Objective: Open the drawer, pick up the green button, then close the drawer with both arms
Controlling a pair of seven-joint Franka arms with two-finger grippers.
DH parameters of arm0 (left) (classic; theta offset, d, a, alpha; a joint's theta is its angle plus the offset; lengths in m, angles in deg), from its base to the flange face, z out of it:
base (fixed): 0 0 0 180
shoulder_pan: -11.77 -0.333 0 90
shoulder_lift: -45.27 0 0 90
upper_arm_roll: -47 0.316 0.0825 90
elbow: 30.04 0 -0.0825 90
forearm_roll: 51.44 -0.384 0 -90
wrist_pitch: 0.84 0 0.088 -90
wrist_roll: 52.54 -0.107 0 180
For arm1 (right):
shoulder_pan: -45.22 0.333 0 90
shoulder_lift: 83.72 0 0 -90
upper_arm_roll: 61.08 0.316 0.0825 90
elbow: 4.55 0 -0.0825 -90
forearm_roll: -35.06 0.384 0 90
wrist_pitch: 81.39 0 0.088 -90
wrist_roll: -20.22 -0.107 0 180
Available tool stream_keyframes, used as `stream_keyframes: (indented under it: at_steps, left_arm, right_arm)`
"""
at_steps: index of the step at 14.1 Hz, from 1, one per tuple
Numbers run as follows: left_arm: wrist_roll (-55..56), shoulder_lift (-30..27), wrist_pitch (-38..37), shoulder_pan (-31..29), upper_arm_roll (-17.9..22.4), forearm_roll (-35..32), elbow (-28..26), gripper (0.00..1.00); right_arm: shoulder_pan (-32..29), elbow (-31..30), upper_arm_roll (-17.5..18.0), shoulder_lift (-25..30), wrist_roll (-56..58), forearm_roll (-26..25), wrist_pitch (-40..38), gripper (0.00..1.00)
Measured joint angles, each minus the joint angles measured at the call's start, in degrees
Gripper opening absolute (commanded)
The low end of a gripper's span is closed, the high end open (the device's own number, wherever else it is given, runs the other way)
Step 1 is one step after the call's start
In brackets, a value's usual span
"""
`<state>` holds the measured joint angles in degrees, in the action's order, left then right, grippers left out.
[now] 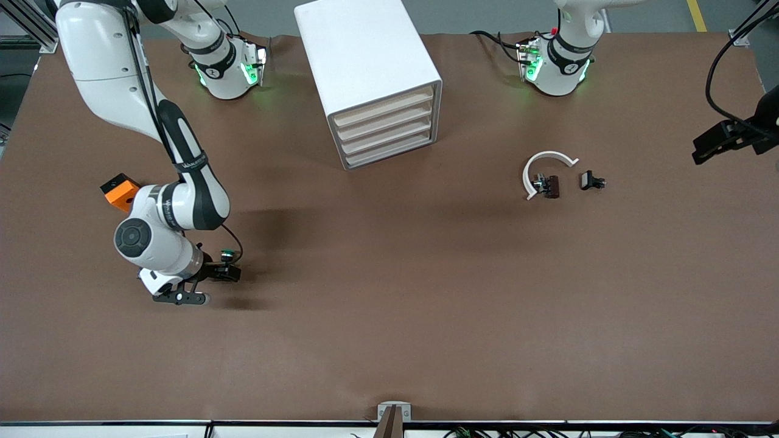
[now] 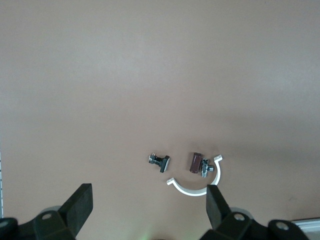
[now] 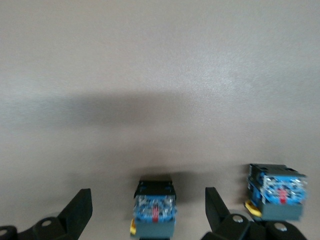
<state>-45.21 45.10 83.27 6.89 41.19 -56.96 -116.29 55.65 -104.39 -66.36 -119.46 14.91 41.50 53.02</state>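
The white cabinet (image 1: 365,55) stands between the two arm bases, and all four cream-fronted drawers (image 1: 384,108) are shut. My right gripper (image 1: 229,274) is low over the table toward the right arm's end, and it is open (image 3: 149,202). A button unit with a black body and blue base (image 3: 154,207) lies between its fingers, touching neither. A second one like it (image 3: 276,192) lies just outside one finger. A green-capped button (image 1: 227,254) shows beside the gripper; I cannot tell which unit it is. My left gripper (image 2: 147,210) is open and empty, high above the table.
An orange block (image 1: 122,190) lies beside the right arm's forearm. A white C-shaped ring (image 1: 543,164) (image 2: 196,189) with a dark brown part (image 1: 551,186) and a small black part (image 1: 591,180) lies toward the left arm's end. My black left gripper hangs at that edge.
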Motion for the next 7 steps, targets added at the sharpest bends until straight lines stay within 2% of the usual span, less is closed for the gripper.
stream_keyframes:
  at_steps: [3,7]
  left_arm:
    - [-0.39,-2.21,0.0,0.13,0.04,1.28,-2.32,1.0]
    - [-1.41,-2.46,0.16,0.25,0.03,3.47,-3.34,1.0]
  right_arm:
    - [-0.11,4.93,-0.41,2.67,0.1,-0.52,-10.16,1.0]
    - [-0.9,7.62,-0.69,8.13,0.25,-5.69,-21.53,1.0]
